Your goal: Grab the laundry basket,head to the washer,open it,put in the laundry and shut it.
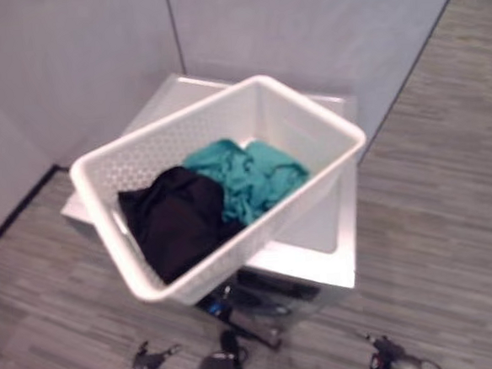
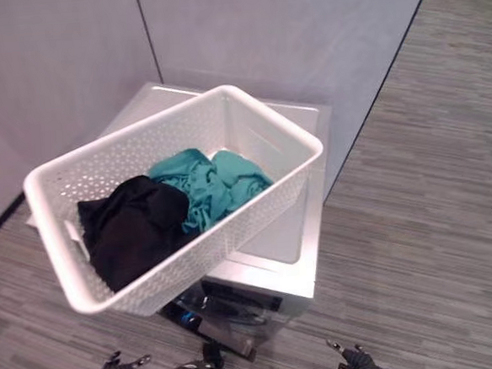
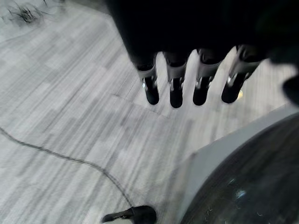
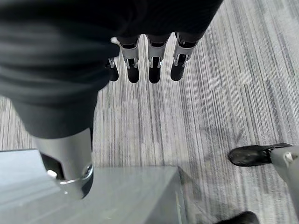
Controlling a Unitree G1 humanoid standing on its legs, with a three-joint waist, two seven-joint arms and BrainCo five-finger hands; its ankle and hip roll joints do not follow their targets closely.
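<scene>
- The white perforated laundry basket [image 1: 225, 131] sat on top of the washer [image 1: 336, 267], turned at an angle to it, with one corner jutting out past the washer's front edge.
- Inside the basket lay a black garment [image 1: 177, 223] at the end nearer the robot and a teal garment [image 1: 250, 177] just beyond it; the two touched in the middle of the basket.
- The washer stood against the pale wall panels [image 1: 319, 27], on the grey striped floor [image 1: 434, 222].
- The washer's lid appeared down, with the basket resting on it.
- The left hand [image 3: 187, 70] hung over the floor beside the washer's curved dark front [image 3: 247, 186], its fingers [image 3: 151, 88] straight and apart, holding nothing.
- The right hand [image 4: 140, 42] hung by the washer's grey top corner [image 4: 117, 196], its fingers [image 4: 154, 70] straight and its thumb [image 4: 70, 163] apart from them, empty as well.
</scene>
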